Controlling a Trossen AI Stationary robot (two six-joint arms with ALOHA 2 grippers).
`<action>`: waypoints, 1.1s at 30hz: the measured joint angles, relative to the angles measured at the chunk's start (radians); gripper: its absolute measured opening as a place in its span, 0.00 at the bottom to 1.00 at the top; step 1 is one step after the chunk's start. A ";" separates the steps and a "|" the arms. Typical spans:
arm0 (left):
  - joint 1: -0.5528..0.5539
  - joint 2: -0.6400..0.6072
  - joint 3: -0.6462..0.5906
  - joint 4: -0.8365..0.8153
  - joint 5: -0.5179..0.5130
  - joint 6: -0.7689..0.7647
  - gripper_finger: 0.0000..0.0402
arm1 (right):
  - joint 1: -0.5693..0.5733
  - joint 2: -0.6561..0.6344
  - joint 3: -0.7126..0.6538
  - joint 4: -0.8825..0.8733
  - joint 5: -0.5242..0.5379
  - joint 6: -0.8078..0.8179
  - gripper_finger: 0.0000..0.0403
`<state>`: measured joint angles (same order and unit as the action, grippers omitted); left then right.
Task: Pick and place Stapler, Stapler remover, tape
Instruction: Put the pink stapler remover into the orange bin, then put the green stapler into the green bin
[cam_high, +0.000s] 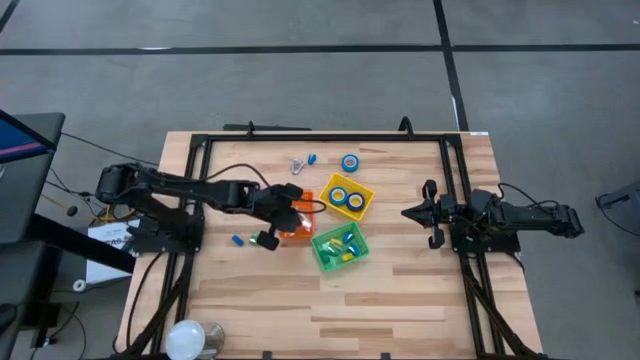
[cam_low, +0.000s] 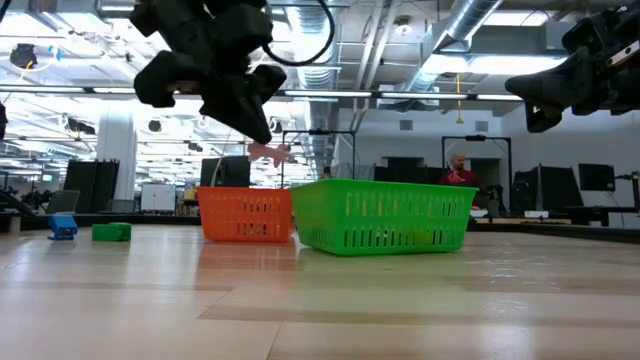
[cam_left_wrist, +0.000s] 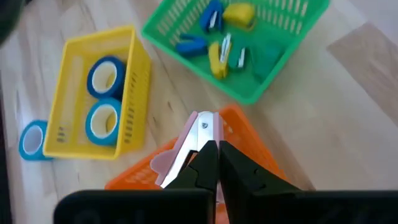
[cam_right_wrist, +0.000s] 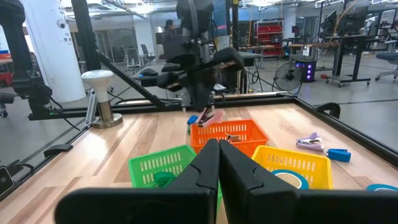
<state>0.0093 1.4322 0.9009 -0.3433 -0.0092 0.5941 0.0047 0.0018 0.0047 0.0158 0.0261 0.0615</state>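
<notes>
A pink staple remover (cam_left_wrist: 189, 144) hangs pinched in the fully closed left gripper (cam_left_wrist: 211, 163), directly above the orange bin (cam_high: 296, 220). The step in hand appears to be the placing. The next move calls for lowering and releasing inside the bin walls. The right gripper (cam_high: 428, 212), closed and empty, waits well apart at the table's right.

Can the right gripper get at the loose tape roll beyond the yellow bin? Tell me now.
Probably yes. The right gripper is shut and empty, the loose tape roll lies alone on open table beyond the yellow bin, and the left gripper is busy over the orange bin.
</notes>
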 joint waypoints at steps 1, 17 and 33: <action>0.004 0.000 0.000 -0.010 -0.001 0.000 0.01 | 0.000 0.000 0.000 0.000 0.000 0.000 0.00; 0.005 0.000 0.000 -0.046 0.001 0.000 0.05 | 0.000 0.000 0.000 0.000 0.000 0.000 0.00; -0.007 0.000 0.000 -0.047 -0.155 -0.297 0.37 | 0.000 0.000 0.000 0.000 0.000 0.000 0.00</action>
<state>0.0019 1.4326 0.9009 -0.3904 -0.1642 0.2971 0.0046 0.0021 0.0046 0.0158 0.0261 0.0616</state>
